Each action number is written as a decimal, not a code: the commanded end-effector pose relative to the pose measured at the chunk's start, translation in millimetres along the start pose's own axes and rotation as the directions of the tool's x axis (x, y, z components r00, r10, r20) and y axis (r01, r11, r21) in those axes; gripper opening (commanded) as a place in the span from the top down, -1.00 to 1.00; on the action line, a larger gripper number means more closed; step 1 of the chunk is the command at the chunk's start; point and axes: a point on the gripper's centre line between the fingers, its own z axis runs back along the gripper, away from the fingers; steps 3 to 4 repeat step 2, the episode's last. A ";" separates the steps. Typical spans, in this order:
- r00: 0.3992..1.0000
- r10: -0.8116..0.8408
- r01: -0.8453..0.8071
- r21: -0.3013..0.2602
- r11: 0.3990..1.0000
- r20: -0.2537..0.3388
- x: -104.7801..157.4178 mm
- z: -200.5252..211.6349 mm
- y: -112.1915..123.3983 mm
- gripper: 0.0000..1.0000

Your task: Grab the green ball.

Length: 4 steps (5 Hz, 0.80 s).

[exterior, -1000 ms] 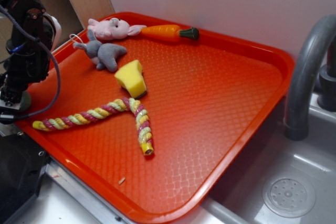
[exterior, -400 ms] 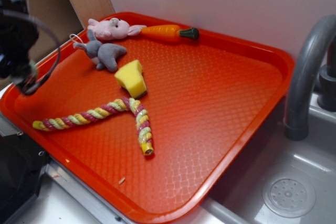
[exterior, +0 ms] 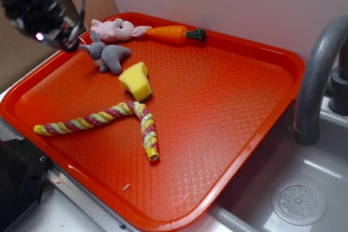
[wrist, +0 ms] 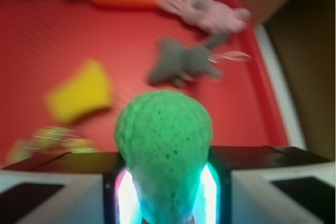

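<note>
Red plastic, stamped with a fine diamond grid, fills most of the exterior view: a wide tray (exterior: 239, 107) set beside a steel sink (exterior: 304, 188) with a grey curved faucet (exterior: 318, 80) at the right edge.

At the upper left of that view the gripper (exterior: 57, 36) hangs above the tray's far left corner, dark and blurred, with a small violet light showing on it. From there the green ball cannot be made out.

The wrist view settles it. The green ball (wrist: 164, 140) sits in the lower middle of the frame, pinched between the two finger pads (wrist: 212, 192) that glow pale at either side, so the gripper is clamped on the ball. The ball lies straight ahead of the camera, between the fingers, not off to either side. It bulges above the pads in a rounded dome and narrows where it is squeezed, which suggests a soft, yielding thing. Its surface is pitted and nubbly, bright green on top and paler mint below.

Beyond it, on the tray:
- a yellow sponge wedge (exterior: 136, 81), porous and blocky
- a grey stuffed toy (exterior: 109, 55), fuzzy
- a pink stuffed toy (exterior: 115, 30)
- an orange carrot (exterior: 174, 33) with a dark green tip
- a twisted rope (exterior: 109, 120) of yellow, pink and green strands, bent in a V
</note>
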 end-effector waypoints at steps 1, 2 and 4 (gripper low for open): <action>0.992 0.074 -0.055 -0.186 0.981 0.098 14.5 68.5 -27.9 1.00; 0.979 0.174 -0.150 -0.203 0.968 0.106 19.4 62.9 -18.1 1.00; 0.979 0.174 -0.150 -0.203 0.968 0.106 19.4 62.9 -18.1 1.00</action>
